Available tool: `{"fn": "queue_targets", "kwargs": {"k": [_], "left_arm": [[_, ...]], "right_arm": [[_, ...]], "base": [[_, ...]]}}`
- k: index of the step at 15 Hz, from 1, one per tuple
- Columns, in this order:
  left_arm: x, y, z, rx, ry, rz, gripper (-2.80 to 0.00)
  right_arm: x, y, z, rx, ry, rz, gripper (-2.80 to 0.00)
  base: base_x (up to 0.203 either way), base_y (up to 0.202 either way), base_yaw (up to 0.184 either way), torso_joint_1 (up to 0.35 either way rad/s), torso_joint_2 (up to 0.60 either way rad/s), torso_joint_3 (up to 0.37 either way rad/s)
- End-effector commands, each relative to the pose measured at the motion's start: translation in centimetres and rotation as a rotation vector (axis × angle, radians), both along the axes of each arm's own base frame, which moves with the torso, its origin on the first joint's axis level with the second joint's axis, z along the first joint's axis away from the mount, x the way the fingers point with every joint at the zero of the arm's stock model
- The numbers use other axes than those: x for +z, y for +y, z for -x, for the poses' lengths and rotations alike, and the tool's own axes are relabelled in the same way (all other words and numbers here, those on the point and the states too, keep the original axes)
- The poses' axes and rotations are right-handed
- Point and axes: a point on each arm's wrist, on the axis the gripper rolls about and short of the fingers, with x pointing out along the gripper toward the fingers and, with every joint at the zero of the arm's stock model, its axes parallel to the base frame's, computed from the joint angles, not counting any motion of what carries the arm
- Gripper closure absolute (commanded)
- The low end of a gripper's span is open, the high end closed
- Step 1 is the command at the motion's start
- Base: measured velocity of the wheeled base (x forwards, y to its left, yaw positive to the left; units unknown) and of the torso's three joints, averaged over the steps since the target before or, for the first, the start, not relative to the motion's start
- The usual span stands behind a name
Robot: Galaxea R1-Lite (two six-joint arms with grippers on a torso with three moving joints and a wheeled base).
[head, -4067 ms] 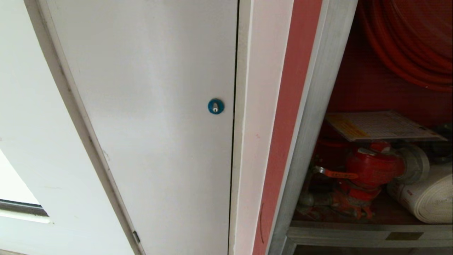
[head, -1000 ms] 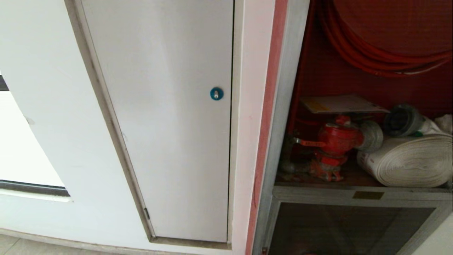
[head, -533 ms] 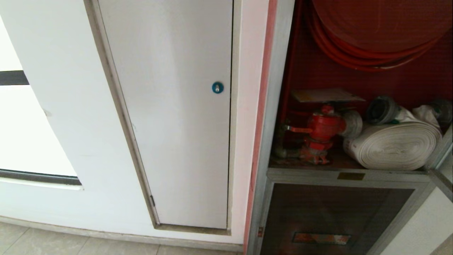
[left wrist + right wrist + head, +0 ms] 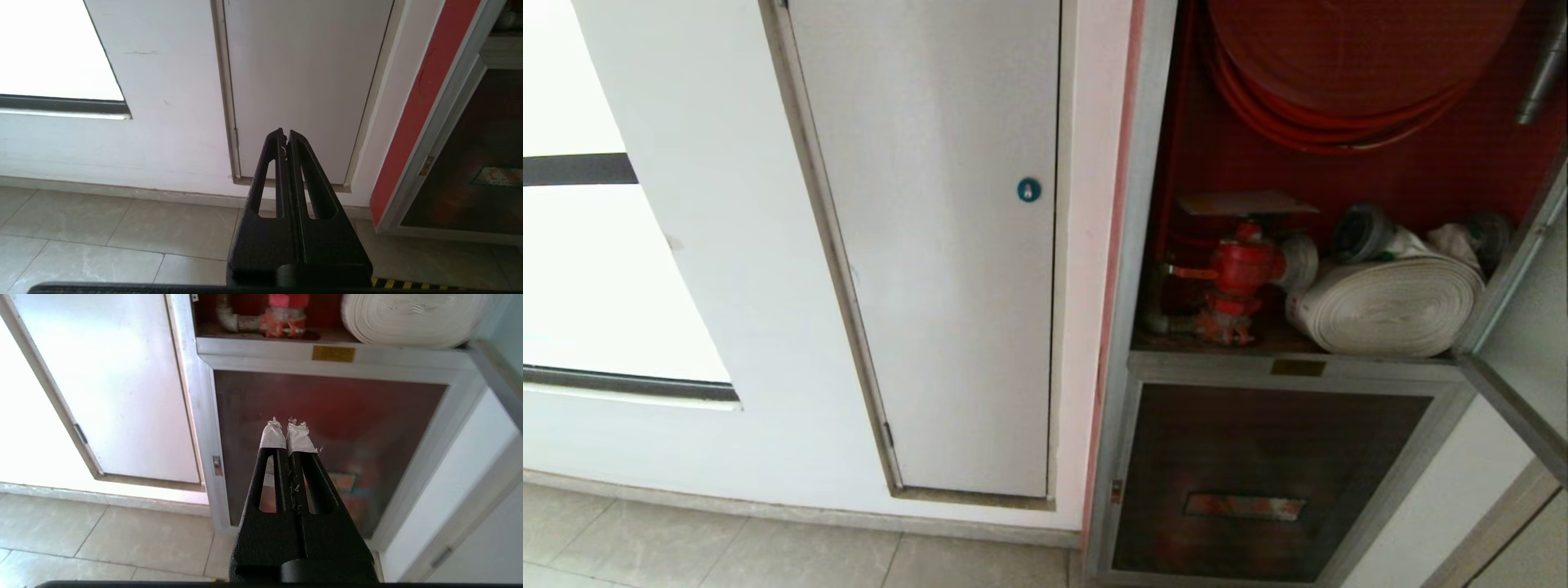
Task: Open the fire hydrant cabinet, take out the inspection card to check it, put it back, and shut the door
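The fire hydrant cabinet [image 4: 1150,204] stands open at the right of the head view, red inside. It holds a red hose reel [image 4: 1339,90], a red valve [image 4: 1237,269] and a white rolled hose [image 4: 1388,306]. The inspection card [image 4: 1245,202] lies flat on top of the valve. The door [image 4: 1531,343] is swung out at the far right edge. Neither arm shows in the head view. My left gripper [image 4: 286,136] is shut and empty, facing the white wall door low down. My right gripper [image 4: 287,425], with taped tips, is shut and empty in front of the cabinet's lower dark panel [image 4: 327,428].
A plain white door [image 4: 947,245] with a round blue lock [image 4: 1028,189] is set in the wall left of the cabinet. Under the open compartment is a dark panel with a red label [image 4: 1241,506]. Grey floor tiles [image 4: 768,555] run along the wall's foot.
The whole head view has shifted: the cabinet looks smaller and farther, and the lower panel, the floor and the open door's edge have come into view. The camera moved, not the things.
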Motion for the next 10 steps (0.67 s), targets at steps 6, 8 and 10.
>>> {"fn": "queue_targets", "kwargs": {"k": [6,8,10], "left_arm": [[-0.01,0.00,-0.01,0.001,0.002,0.001,0.00],[0.00,0.00,-0.01,0.001,0.002,0.001,0.00],[0.00,0.00,-0.01,0.001,0.002,0.001,0.00]], "right_arm": [[-0.12,0.00,-0.03,0.000,0.004,0.000,0.00],[-0.12,0.00,-0.03,0.000,0.004,0.000,0.00],[-0.12,0.00,-0.03,0.000,0.004,0.000,0.00]], "base": [[-0.195,0.000,0.001,0.003,0.00,0.002],[-0.191,0.000,0.000,0.002,0.00,0.002],[-0.064,0.000,-0.001,0.001,0.00,0.001]]}}
